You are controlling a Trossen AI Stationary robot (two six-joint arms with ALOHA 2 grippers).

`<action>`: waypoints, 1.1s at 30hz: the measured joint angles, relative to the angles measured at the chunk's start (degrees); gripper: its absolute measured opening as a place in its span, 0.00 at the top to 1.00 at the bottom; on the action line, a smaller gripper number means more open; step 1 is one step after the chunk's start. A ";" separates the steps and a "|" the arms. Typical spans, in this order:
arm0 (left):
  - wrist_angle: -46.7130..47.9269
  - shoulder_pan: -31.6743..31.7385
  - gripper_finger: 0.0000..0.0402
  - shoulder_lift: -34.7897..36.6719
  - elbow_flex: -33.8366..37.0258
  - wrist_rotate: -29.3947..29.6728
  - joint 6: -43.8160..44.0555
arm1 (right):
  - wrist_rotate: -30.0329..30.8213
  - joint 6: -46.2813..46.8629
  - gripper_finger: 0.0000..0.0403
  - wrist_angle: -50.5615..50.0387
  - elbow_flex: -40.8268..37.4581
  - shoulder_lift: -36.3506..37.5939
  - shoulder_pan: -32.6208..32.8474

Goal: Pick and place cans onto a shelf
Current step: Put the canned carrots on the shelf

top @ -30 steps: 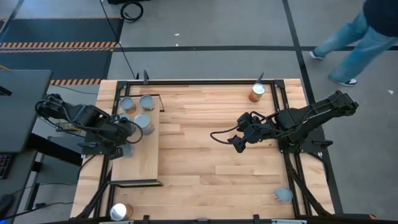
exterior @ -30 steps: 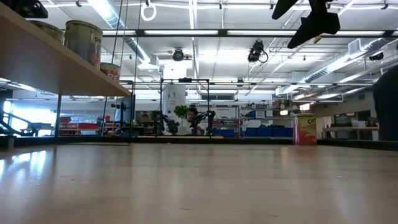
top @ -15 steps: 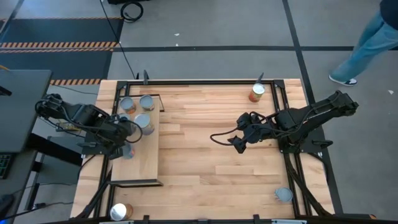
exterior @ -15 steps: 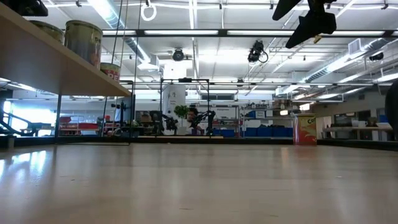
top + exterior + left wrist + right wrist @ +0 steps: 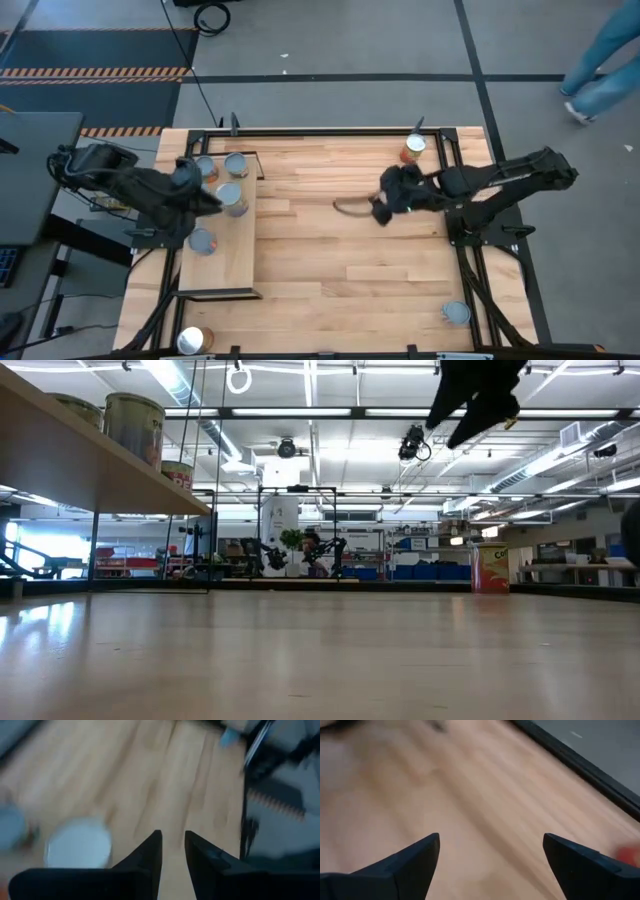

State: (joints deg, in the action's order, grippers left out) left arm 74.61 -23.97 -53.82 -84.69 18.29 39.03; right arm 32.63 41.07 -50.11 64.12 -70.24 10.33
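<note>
The shelf (image 5: 228, 262), a pale board in a black frame, stands raised at the table's left. Several cans stand on it, among them one at its near end (image 5: 202, 241) and one mid-row (image 5: 232, 197). In the low view a shelf can (image 5: 133, 425) shows upright. Other cans stand on the table: far right (image 5: 413, 149), near right (image 5: 456, 313), near left (image 5: 194, 340). My left gripper (image 5: 208, 203) hovers over the shelf cans, open by a narrow gap (image 5: 173, 855), nothing between its fingers. My right gripper (image 5: 378, 212) hangs wide open (image 5: 490, 855) over bare table.
A black frame (image 5: 462, 250) runs along the table's right and far edges. The middle of the tabletop (image 5: 340, 270) is bare wood. A person's legs (image 5: 605, 60) show on the floor beyond the far right corner.
My left gripper has risen from the shelf's near end and tipped upward, leaving the can there standing uncovered. My right gripper has swung toward the table's far edge, closer to the far-right can, and has rolled. The person has walked farther right.
</note>
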 joint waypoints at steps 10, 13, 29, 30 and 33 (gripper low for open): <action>-13.36 0.00 0.78 -1.16 -0.06 5.24 -14.85 | 0.42 12.76 0.13 -12.85 -0.02 0.02 -21.88; -13.33 0.00 0.77 -1.47 -0.03 5.53 -16.13 | -0.01 13.22 0.13 -11.63 -0.02 0.02 -26.44; -13.51 -0.02 0.72 -1.73 -0.03 10.85 -16.10 | -19.64 9.25 0.11 -6.29 -0.04 -0.52 -0.85; -13.51 -0.02 0.72 -1.73 -0.03 10.86 -15.84 | -20.31 11.29 0.11 -5.16 -0.04 -0.95 2.96; -13.51 -0.02 0.72 -1.73 -0.01 10.88 -14.53 | -23.70 17.74 0.12 -4.16 0.48 -4.18 13.80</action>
State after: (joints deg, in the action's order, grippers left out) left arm 61.09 -23.99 -55.55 -84.71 29.17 24.49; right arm 8.93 58.82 -54.27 64.60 -74.42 24.12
